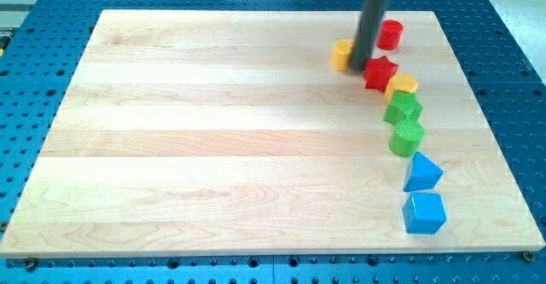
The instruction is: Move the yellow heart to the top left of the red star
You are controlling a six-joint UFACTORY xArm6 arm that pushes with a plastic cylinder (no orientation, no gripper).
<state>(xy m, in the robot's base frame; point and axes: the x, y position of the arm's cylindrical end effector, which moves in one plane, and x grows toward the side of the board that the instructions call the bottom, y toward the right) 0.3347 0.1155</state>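
Near the counter's (213, 147) top right, my tip (359, 65), a bare rod with no pincer to open or close, touching the yellow heart (342, 55) at its left, red star (380, 72) just lower right, red cylinder (391, 34) above.

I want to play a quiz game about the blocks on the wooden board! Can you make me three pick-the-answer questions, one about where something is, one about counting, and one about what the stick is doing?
1. Where is the yellow heart?
A. view's left of the red star
B. at the view's bottom
C. beside the blue cube

2. How many green blocks?
A. one
B. two
C. four

3. Where is my tip?
A. far from every block
B. among the blue blocks
C. between heart and star

Answers:
1 A, it sits up-left of the star.
2 B, a green star and a green cylinder.
3 C, the rod ends between them.
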